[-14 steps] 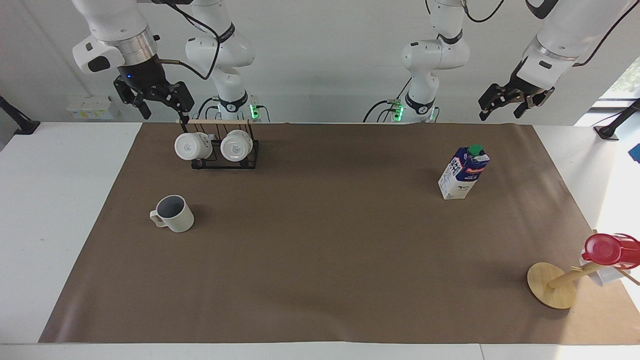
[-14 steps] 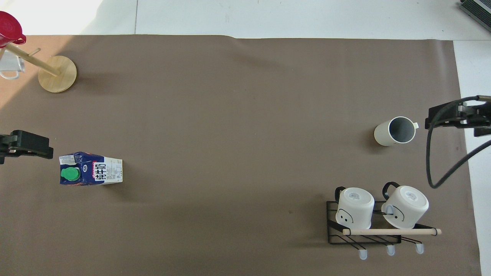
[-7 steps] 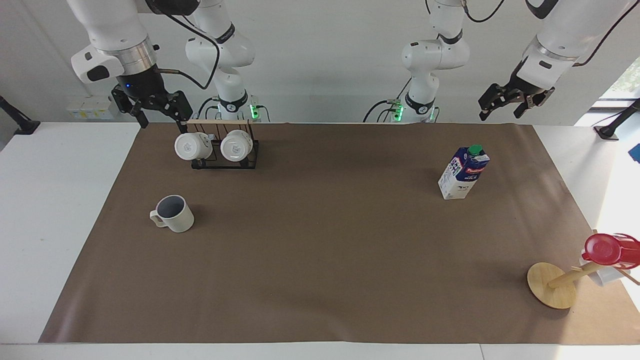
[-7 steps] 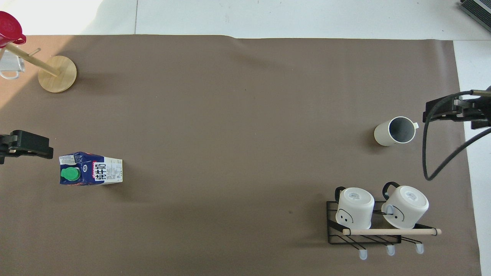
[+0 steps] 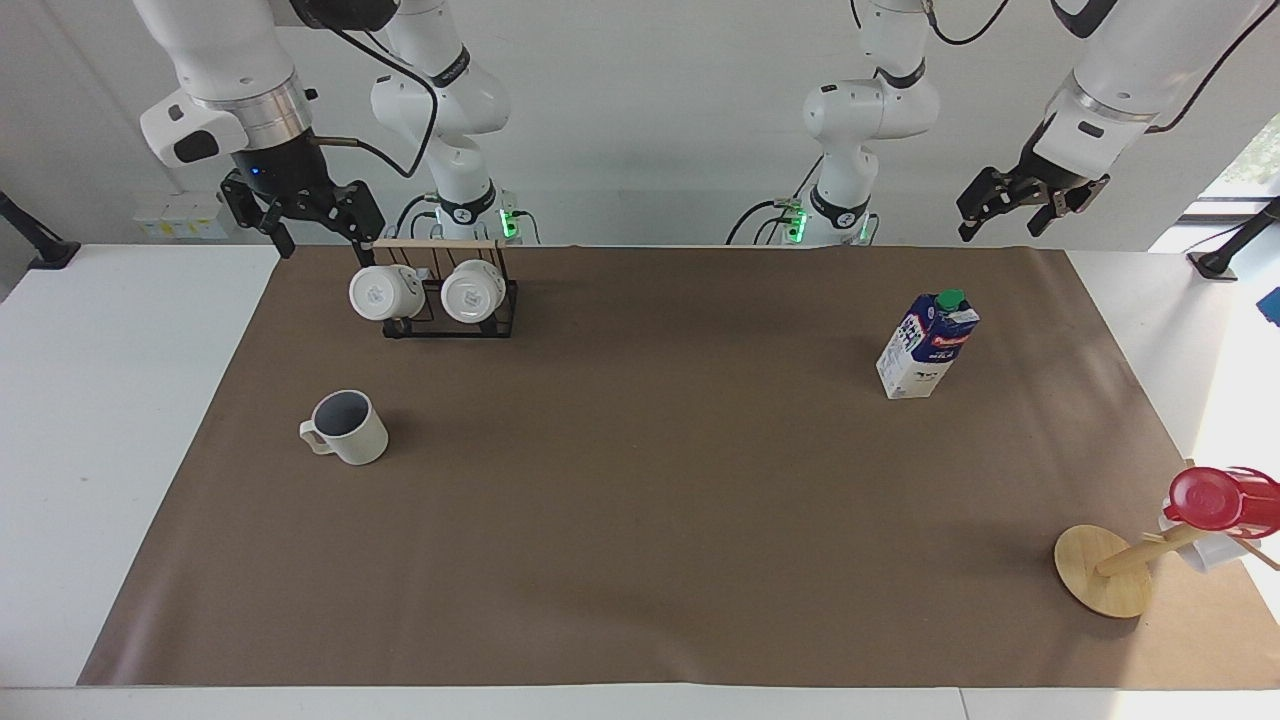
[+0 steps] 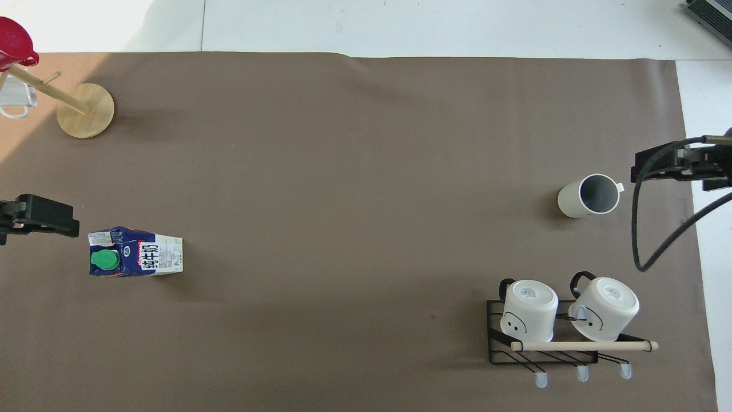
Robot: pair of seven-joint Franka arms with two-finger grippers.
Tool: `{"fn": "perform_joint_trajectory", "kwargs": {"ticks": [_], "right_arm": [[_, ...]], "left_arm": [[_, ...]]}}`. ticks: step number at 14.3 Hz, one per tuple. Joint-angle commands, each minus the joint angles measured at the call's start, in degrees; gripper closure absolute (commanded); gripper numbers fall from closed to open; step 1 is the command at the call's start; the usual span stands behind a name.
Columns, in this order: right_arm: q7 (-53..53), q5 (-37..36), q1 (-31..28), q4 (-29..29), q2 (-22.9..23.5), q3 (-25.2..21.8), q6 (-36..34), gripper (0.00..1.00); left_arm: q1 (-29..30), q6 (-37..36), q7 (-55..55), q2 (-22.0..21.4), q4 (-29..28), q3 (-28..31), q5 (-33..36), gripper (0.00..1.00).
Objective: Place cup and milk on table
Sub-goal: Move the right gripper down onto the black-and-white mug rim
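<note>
Smooth mug (image 5: 347, 428) & milk carton (image 5: 927, 345) both upright on the bench (image 5: 640, 520), well apart. Left gripper (image 5: 1010, 213) & right gripper (image 5: 312, 228) up high, wide open, nothing held.

A high camera faces the robots across the table (image 5: 120, 400); another looks steeply down from above their end. Both take in the brown sheet (image 6: 366, 171).
</note>
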Motion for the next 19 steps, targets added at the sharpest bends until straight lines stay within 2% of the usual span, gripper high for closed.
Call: {"fn": "perform_joint_trajectory", "kwargs": {"ticks": [1,8,13,16,19], "right_arm": [[-2.74,-0.01,-0.84,-0.74,1.08,0.1,2.73,0.0],[-4.67,-0.89,-0.75,-7.06,1.43,0.09,8.27,0.0],[-7.04,-0.8,-2.42,-15.84,1.87,0.1,17.22,0.0],[-10.2,-0.8,-4.44,-20.24,3.45,0.1,22.84,0.0],[-10.56,-0.71,-4.44,-23.49,3.98,0.1,27.86,0.0]], "left_arm": [[0.88,-1.01,-0.26,-0.03,0.78,-0.41,-0.5,0.0],[0.7,-1.01,-0.35,-0.03,0.78,-0.41,-0.5,0.0],[0.88,-1.53,0.52,-0.64,0.26,-0.32,-0.5,0.0],[0.88,0.21,1.84,-3.88,-4.82,-0.24,-0.5,0.0],[2.01,5.57,4.74,-9.32,-13.6,-0.15,-0.5,0.0]]}}
